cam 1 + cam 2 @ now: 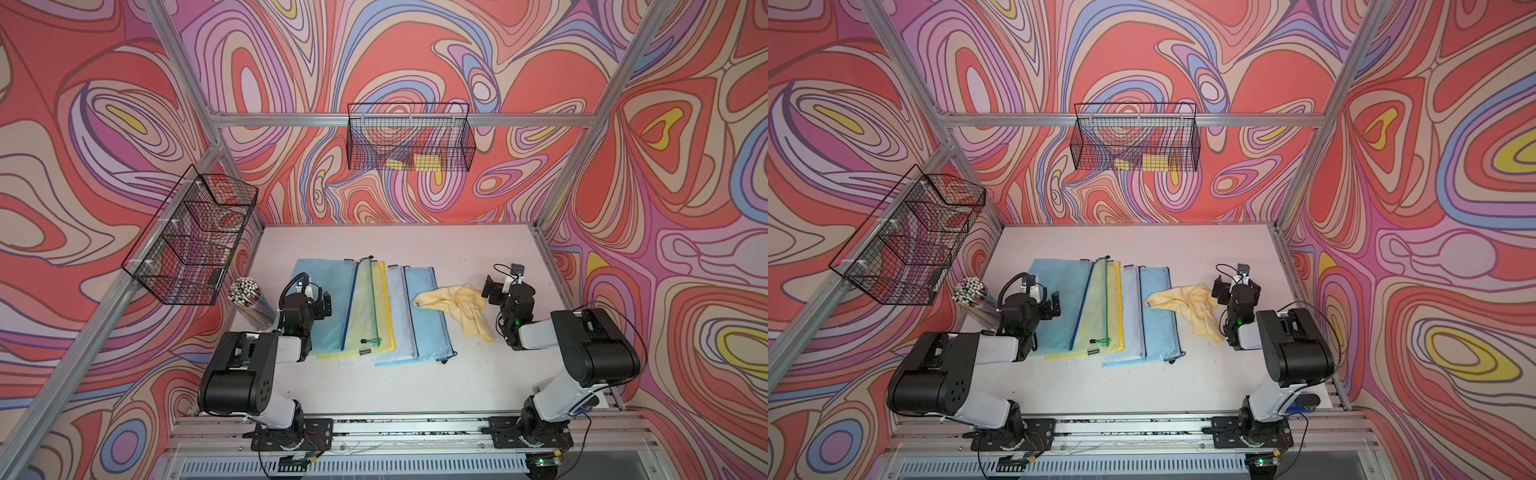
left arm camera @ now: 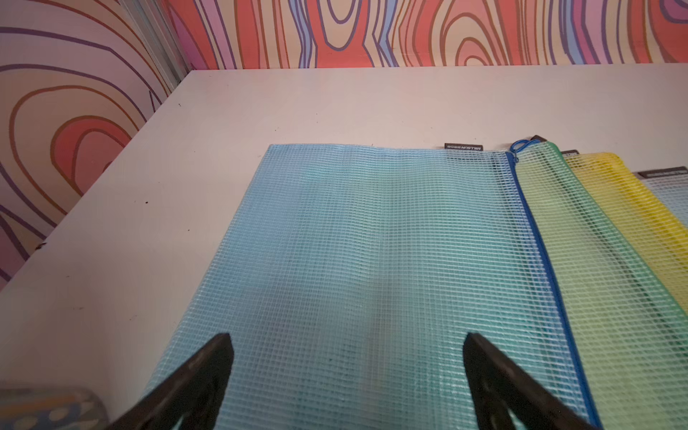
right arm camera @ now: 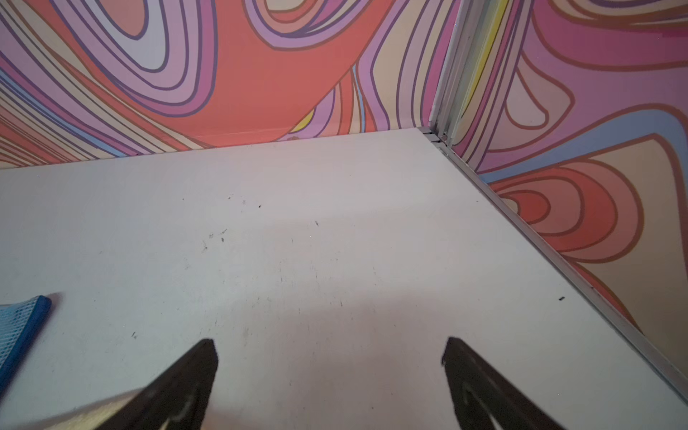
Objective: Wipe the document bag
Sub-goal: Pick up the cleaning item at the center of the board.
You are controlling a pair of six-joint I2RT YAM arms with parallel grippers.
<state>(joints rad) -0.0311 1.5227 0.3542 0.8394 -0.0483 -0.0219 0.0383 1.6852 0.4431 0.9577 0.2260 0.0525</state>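
My right pincer, spread and empty, hangs just beside the cloth; the bags lie beyond it, under my spread left pincer.

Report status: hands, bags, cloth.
Left hand open above leftmost blue document bag. Right hand open over bare table. Yellow cloth lying loose, corner on rightmost blue bag. Nothing blocking the cloth.

White table, lightly scuffed. Mesh document bags lie flat at centre in an overlapping row. Yellow cloth lies crumpled, overlapping the rightmost bag. Clear pen holder stands at the left edge.
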